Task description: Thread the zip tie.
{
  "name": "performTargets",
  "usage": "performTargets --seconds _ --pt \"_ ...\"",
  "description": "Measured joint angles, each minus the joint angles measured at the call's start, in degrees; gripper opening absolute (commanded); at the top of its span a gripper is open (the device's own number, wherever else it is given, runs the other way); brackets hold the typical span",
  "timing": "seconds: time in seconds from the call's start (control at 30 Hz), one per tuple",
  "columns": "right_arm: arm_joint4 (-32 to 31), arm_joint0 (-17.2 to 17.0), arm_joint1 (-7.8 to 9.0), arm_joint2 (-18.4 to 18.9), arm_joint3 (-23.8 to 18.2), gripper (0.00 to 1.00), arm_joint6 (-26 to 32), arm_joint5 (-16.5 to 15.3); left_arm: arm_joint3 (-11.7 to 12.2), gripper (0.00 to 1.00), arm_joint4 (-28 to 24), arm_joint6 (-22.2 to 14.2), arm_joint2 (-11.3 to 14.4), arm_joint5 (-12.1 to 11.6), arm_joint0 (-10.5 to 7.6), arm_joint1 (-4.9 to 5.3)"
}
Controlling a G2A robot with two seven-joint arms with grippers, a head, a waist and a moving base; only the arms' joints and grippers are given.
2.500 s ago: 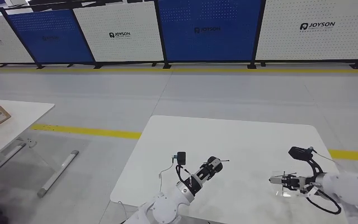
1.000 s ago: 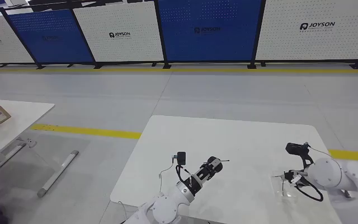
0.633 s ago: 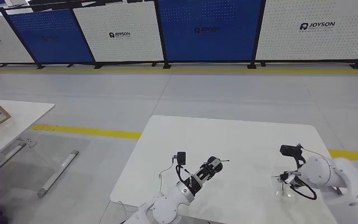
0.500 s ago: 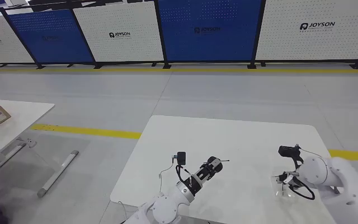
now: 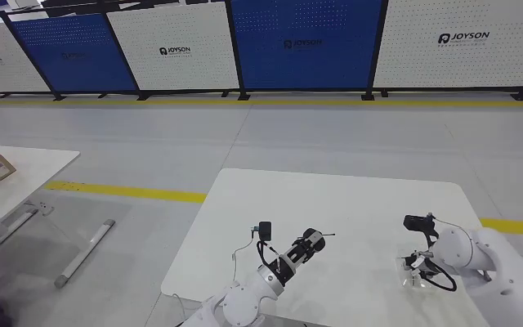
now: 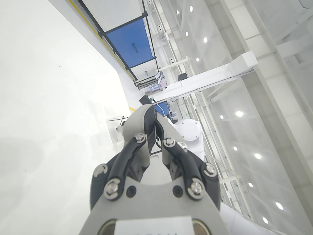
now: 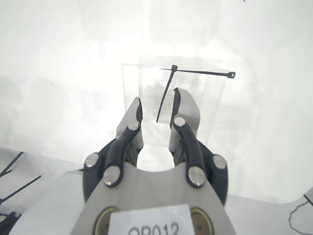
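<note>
1. Right hand (image 7: 157, 95): partly open and holding nothing. It hangs over the clear stand (image 7: 211, 103) on the right side of the white counter (image 7: 73, 37). Tie tails stick out from the arm's cabling back beside its wrist.
2. Zip tie (image 7: 166, 91): it lies on top of the stand. Its tail end sits in the gap between the two fingers, closer to one pad (image 7: 176, 103) than the other. It seems to touch neither.
3. Long axis: the strap runs away from the hand, roughly along the fingers with a slight slant. The pointed tip is nearest the palm and the head is at the far end. My read is that closing would pinch across the strap's width, so little re-aiming is needed.
4. Second tie (image 7: 203, 72): it lies crosswise to the first and meets it at the first one's head. Its own head is out near the stand's far corner. Cannot tell whether it passes through that head or only lies over it.
5. Left hand (image 5: 313, 239): well apart, toward the counter's front middle, with its fingers pressed together. A thin dark strand (image 5: 325, 236) pokes out past its tip, and I cannot tell whether the hand grips it. The right hand is clearly the nearer one to the stand's ties.
</note>
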Motion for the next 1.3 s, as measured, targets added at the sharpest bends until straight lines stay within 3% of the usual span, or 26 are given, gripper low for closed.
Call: performTargets --seconds 0.8,0.93,1.0,1.3 --pt "-1.2 3.4 -2.72 -2.8 6.4 0.19 0.0 0.0 0.0 0.00 0.0 0.0 0.0 0.0 0.00 0.00" --pt "-1.0 4.0 -3.06 -3.3 7.3 0.15 0.0 0.0 0.0 0.00 0.0 0.0 0.0 0.0 0.00 0.00" --pt "-1.0 4.2 -3.21 -3.5 7.6 0.01 0.0 0.0 0.0 0.00 0.0 0.0 0.0 0.0 0.00 0.00" --pt "-1.5 4.7 -3.45 -3.7 8.5 0.00 0.0 0.0 0.0 0.00 0.0 0.0 0.0 0.0 0.00 0.00"
